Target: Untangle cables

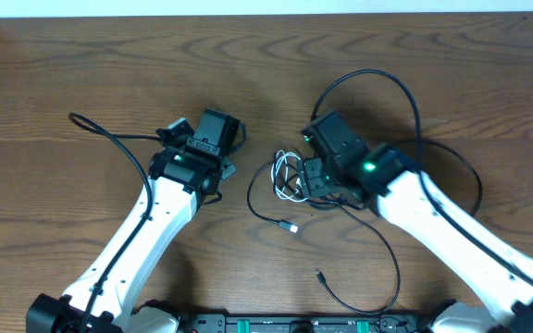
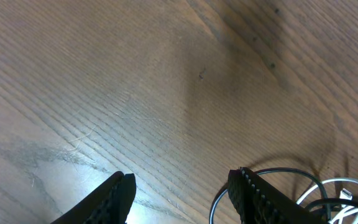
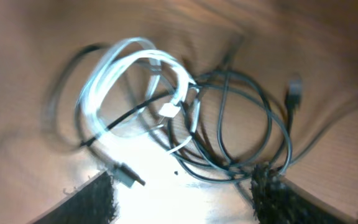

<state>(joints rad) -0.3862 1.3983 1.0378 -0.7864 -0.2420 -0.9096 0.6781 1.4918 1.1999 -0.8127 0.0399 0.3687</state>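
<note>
A: Cables (image 1: 290, 178), overhead: the knot lies between left claw (image 1: 226, 169) and right claw (image 1: 311, 176), right up against the right one.
B: Left wrist?
A: Left claw (image 2: 182, 196) jaws apart, nothing between them. The tangle is just off its right finger, with the white cord (image 2: 347, 185) at the frame edge.
B: Right wrist?
A: Blurry. Right claw (image 3: 185, 196) spread, empty, knot straight ahead. I'd pinch only the white cord (image 3: 129, 62) and pin one black strand (image 3: 253, 124) with the left. Pull slowly, since grabbing two strands would likely tighten it.
</note>
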